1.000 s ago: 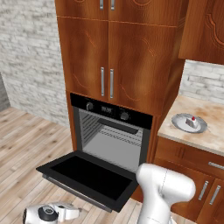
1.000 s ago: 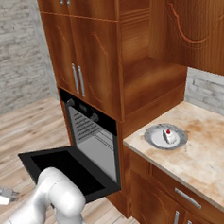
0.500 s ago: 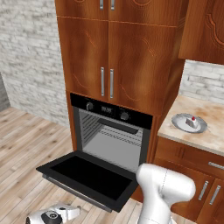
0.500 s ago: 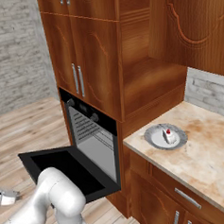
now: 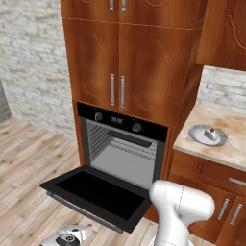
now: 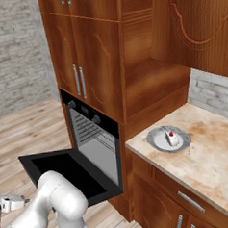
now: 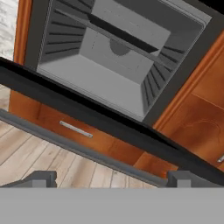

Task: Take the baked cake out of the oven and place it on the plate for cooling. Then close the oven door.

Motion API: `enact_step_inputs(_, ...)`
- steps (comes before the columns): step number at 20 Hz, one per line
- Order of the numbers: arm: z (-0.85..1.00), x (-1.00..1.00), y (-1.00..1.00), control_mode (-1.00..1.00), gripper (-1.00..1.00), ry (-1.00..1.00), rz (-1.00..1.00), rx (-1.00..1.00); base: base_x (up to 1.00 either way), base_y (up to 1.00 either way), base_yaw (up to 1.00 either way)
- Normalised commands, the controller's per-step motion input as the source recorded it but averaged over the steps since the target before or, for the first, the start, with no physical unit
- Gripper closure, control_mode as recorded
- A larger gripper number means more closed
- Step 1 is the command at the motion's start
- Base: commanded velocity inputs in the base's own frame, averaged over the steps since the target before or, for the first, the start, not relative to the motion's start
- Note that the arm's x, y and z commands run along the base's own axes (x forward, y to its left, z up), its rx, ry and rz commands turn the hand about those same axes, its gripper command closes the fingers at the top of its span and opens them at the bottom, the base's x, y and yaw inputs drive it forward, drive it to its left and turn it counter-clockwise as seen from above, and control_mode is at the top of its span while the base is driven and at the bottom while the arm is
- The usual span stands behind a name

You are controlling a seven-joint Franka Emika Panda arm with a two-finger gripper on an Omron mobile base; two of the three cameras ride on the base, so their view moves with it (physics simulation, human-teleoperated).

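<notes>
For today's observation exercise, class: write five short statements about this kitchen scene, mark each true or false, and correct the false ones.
1. The oven door hangs open. True.
2. The baked cake still sits on a rack inside the oven. False: it rests on the plate on the counter.
3. The hand is shut on the door's silver handle. False: it is open and empty, low in front of the door, with the handle just ahead of it.
4. The plate lies on the counter to the right of the oven. True.
5. The wooden cabinet doors above the oven stand open. False: they are closed.
</notes>
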Motion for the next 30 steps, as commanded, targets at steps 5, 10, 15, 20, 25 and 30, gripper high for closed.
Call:
enact_step_inputs(5, -0.32, 0.36, 0.00, -1.00, -1.00, -0.09, 0.05, 0.00, 0.00, 0.00, 0.00)
enact_step_inputs(10, -0.37, 0.27, 0.10, -1.00, -1.00, -0.12, 0.05, 0.00, 0.00, 0.00, 0.00)
enact_step_inputs(15, -0.41, 0.20, 0.19, -1.00, -1.00, -0.11, 0.06, -0.03, 0.00, 0.00, 0.00)
enact_step_inputs(20, -0.33, 0.24, 0.20, -1.00, -1.00, -0.10, 0.05, -0.02, 0.00, 0.00, 0.00)
enact_step_inputs(25, -0.31, 0.25, 0.20, -1.00, -1.00, -0.09, 0.05, -0.02, 0.00, 0.00, 0.00)
enact_step_inputs(30, -0.38, 0.14, 0.25, -1.00, -1.00, -0.08, 0.05, -0.03, 0.00, 0.00, 0.00)
